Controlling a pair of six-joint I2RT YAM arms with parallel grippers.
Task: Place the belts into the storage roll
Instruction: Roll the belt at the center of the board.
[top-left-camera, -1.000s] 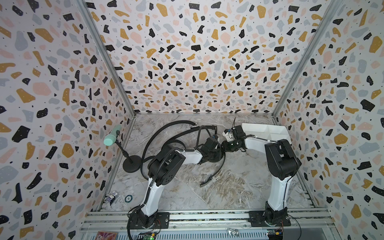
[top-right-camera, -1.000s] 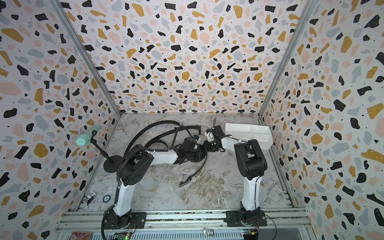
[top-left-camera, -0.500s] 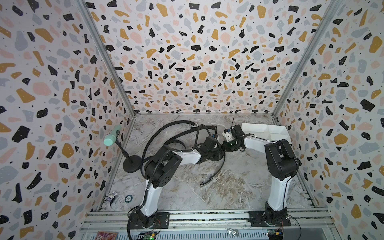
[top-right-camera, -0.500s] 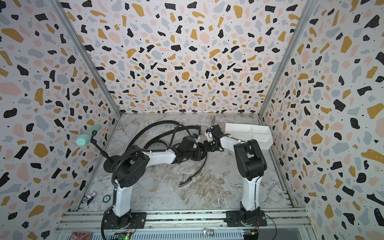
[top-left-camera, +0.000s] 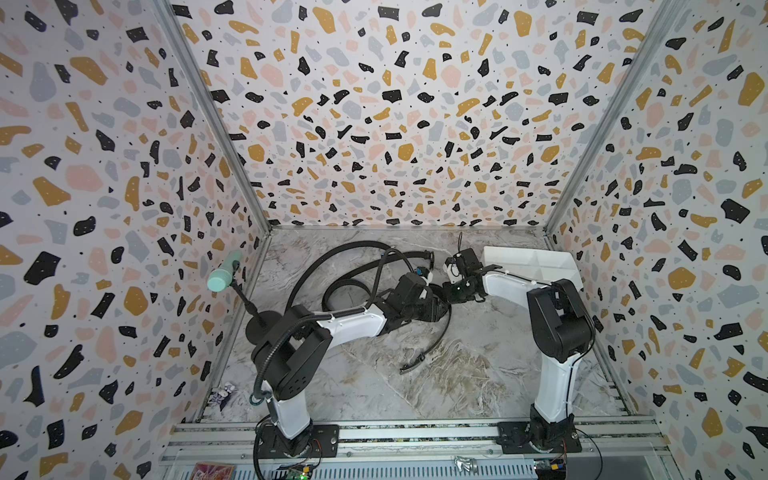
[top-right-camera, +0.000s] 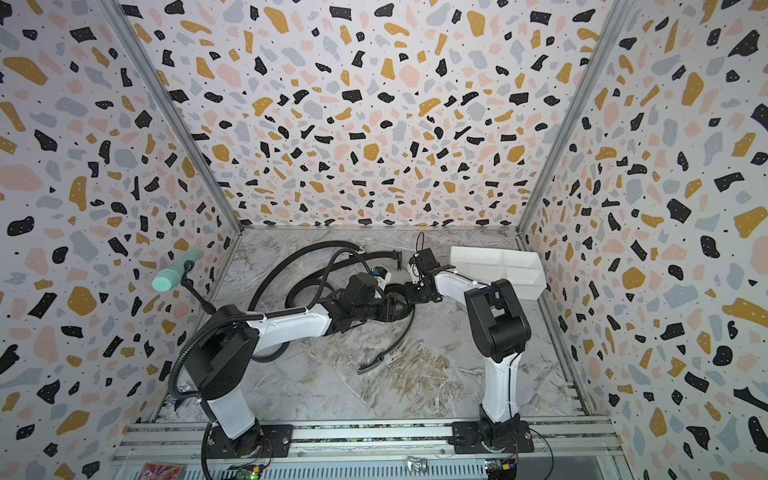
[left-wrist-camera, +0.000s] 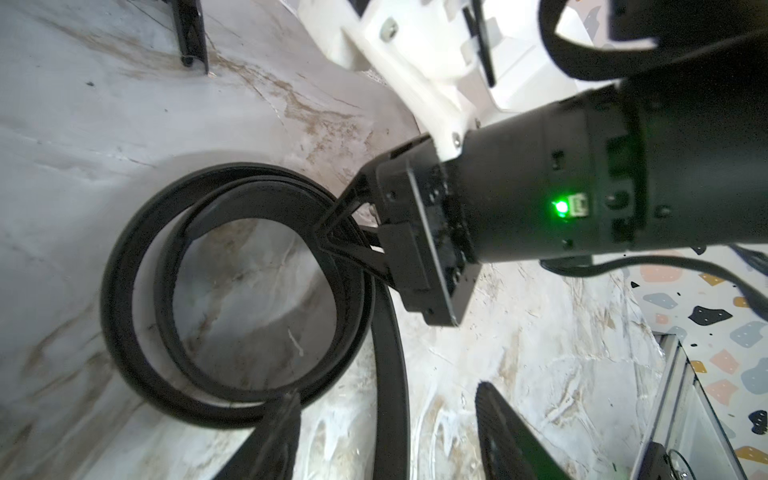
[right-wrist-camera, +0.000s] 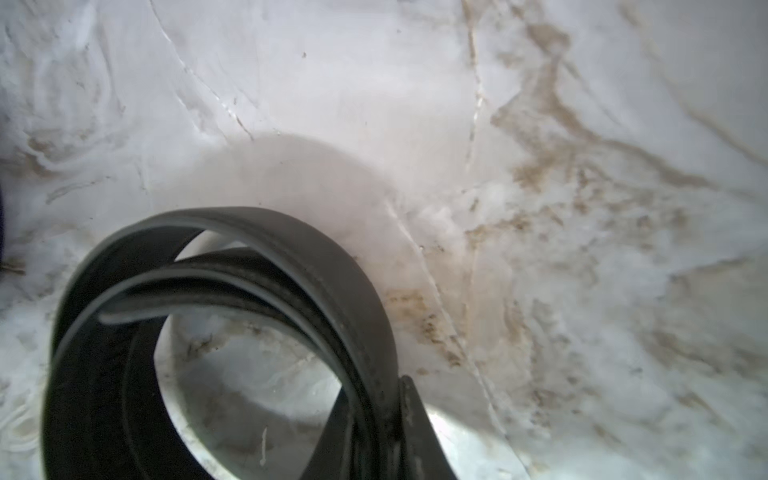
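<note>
One black belt is rolled into a coil (left-wrist-camera: 237, 299) on the marble floor between the two arms. Its tail (top-left-camera: 434, 343) trails toward the front. My right gripper (right-wrist-camera: 384, 432) is shut on the coil's stacked layers, and the left wrist view shows its fingertips (left-wrist-camera: 332, 239) pinching them. My left gripper (left-wrist-camera: 390, 436) is open, and the belt's strap (left-wrist-camera: 392, 365) runs loose between its fingers. Other belts (top-left-camera: 332, 254) arc across the back left in both top views. The storage roll (top-left-camera: 571, 268), a white divided tray, sits at the back right behind my right arm.
A gooseneck microphone stand with a teal head (top-left-camera: 222, 276) stands by the left wall. A ribbed black hose (top-left-camera: 272, 357) loops off my left arm's base. Patterned walls close in three sides, and an aluminium rail (top-left-camera: 415, 432) runs along the front.
My left gripper has opened and let go of the belt. My right gripper has closed on the coil. My left elbow has shifted left and toward the front; my right arm has hardly moved.
</note>
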